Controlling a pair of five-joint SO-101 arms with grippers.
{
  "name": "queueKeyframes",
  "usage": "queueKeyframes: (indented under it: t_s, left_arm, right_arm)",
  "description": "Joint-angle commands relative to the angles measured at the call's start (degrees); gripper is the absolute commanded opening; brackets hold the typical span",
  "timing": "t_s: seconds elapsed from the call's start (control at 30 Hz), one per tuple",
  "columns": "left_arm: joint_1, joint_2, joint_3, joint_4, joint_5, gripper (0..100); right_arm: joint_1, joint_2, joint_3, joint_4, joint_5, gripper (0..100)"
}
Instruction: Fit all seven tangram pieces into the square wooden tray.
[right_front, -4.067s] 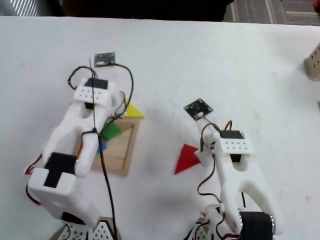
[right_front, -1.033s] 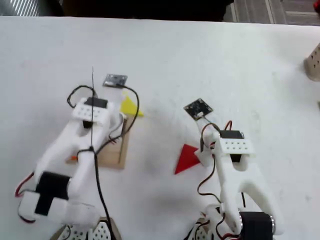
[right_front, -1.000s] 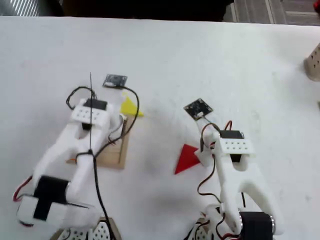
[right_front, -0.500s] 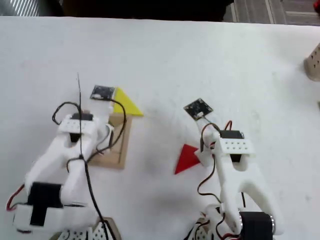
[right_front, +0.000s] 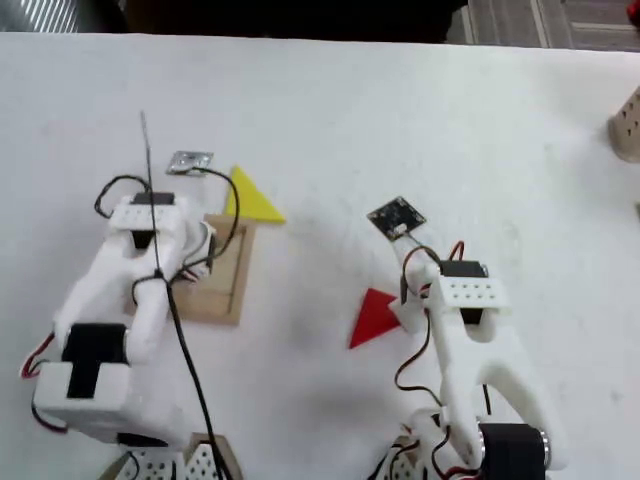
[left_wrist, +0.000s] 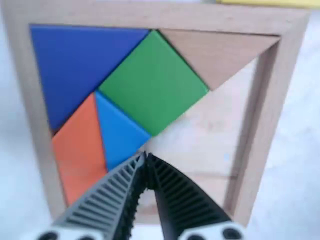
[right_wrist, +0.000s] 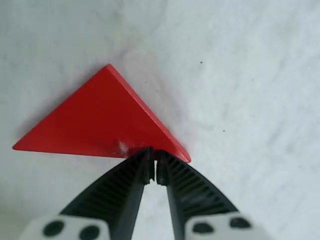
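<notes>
High view: tray (right_front: 228, 290) under the left arm (right_front: 110, 290). Yellow triangle (right_front: 252, 198) lies outside at its 1 o'clock corner, red triangle (right_front: 372, 317) well apart at 3 o'clock, beside the right arm (right_front: 480, 340). Left wrist: left gripper (left_wrist: 146, 167) pinched together, empty, above the tray's bare gap, likely kept for both triangles. Right wrist: right gripper (right_wrist: 153, 164) pressed together, empty, tips at the red triangle's edge.

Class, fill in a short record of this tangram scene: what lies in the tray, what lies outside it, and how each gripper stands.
in tray: blue triangle, green square, tan triangle, orange parallelogram, light blue triangle
outside tray: yellow triangle at the tray's corner; red triangle on the table
free space: part of the tray floor is bare
left gripper: fingers shut, over the tray near the light blue triangle
right gripper: fingers shut, tips at the red triangle's edge
</notes>
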Motion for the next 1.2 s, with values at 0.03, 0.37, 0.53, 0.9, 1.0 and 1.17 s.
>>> queueKeyframes:
  t_s: [0.03,0.37,0.53,0.9,1.0,1.17]
  left_arm:
    - [1.9,-20.4,6.6,1.8,-0.4,2]
    - [-13.1,-35.2,14.6,-6.2,-1.1,4]
    - [-16.2,-32.1,14.6,-4.5,-11.7,18]
    - [-24.5,-8.2,-0.4,-3.9,-29.7,23]
    - [-24.6,0.5,-4.7,-2.9,-34.3,22]
    - [-24.8,9.1,-12.5,-2.9,-31.5,21]
  right_arm:
    - [-0.4,-1.0,0.1,0.2,0.7,1.7]
    - [-0.4,-0.9,0.1,0.1,0.6,1.7]
    - [-0.5,-0.9,0.1,0.1,0.7,1.7]
    - [-0.5,-0.9,0.1,0.1,0.4,1.7]
    - [-0.7,-0.9,0.1,0.1,0.4,1.7]
    - [-0.7,-0.9,0.1,0.1,0.4,1.7]
